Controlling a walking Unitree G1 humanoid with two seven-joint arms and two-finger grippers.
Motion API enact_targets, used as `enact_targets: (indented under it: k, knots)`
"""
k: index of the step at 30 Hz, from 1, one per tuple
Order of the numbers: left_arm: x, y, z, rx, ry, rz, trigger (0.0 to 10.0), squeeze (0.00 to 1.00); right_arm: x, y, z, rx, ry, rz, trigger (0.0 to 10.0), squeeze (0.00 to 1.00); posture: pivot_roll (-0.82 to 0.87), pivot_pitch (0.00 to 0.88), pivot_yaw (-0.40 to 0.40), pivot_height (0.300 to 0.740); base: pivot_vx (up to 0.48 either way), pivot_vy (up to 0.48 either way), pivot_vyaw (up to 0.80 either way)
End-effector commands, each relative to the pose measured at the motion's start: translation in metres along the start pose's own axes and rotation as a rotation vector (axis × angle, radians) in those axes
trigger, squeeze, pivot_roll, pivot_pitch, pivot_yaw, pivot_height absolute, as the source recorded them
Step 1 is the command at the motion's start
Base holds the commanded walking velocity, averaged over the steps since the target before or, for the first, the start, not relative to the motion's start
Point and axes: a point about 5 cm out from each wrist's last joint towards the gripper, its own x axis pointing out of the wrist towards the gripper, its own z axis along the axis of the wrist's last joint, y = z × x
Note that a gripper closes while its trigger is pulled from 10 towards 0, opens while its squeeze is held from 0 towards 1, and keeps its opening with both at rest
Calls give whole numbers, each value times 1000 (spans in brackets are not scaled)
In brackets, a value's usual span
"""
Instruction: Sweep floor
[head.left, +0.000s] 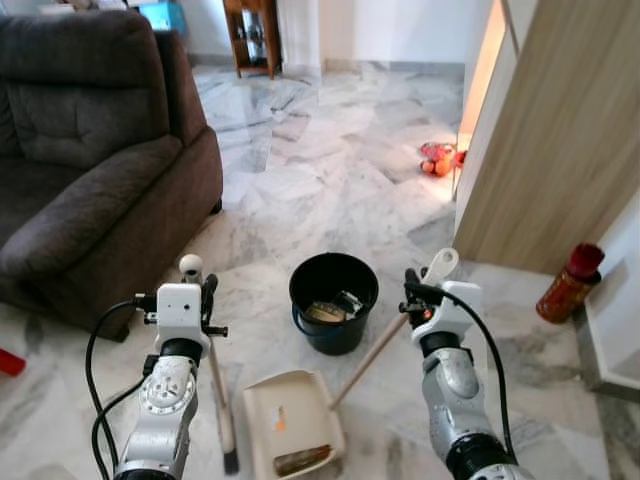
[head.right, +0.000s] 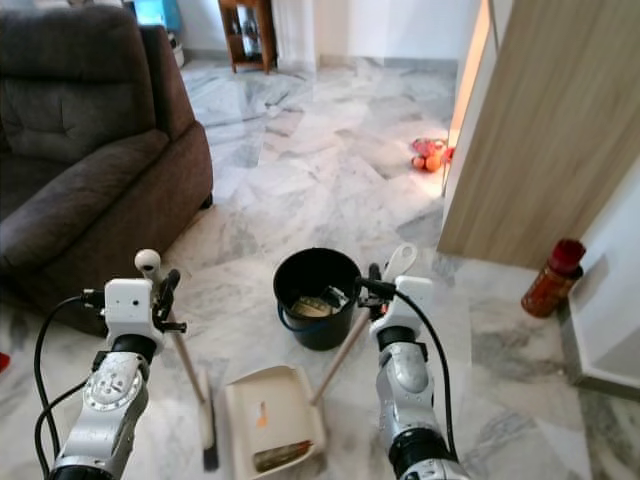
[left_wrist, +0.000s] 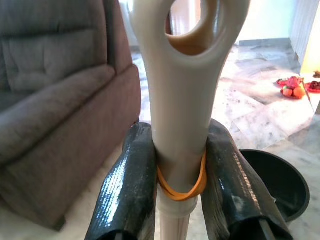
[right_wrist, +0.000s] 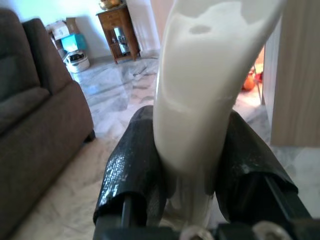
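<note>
Left gripper (left_wrist: 180, 185): pinched the top of the broom (head.left: 222, 400) handle, a black finger on each side, at an orange rubber band (left_wrist: 181, 187) around the handle.
Broom: stood nearly upright at near left, its dark bristle end on the floor (head.left: 330, 170) just left of the dustpan (head.left: 290, 420).
Right gripper (right_wrist: 192, 175): clamped on the cream dustpan handle near its flared top end, fingers pressed against both sides.
Dustpan: rested on the floor at near centre, between the two arms, some brownish debris at its near edge; its long handle slanted up to the right.
Bucket (head.left: 333, 300): black, just beyond the dustpan, with scraps inside.
Sofa (head.left: 90, 150): dark grey, far left.
Floor: grey-white marble.
Bottle (head.left: 568, 283): red-capped, on the floor at right, beside a wooden panel (head.left: 560, 130).
Fruit (head.left: 437, 158): red and orange, far right.
</note>
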Motion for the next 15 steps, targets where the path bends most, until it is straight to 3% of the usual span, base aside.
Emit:
enact_targets:
  k: [1,5,15]
  knots:
    - [2,5,7,26,-36,5,10000,0,6,10,10,18,-47,22,10000,0,163,22,23,740,281,0,0]
    - [2,5,7,27,-37,5,10000,0,7,10,10,20,-48,19,10000,0,163,21,23,740,274,0,0]
    - [2,4,7,22,-40,6,10000,0,8,7,11,14,-45,2,10000,0,162,26,23,740,0,0,0]
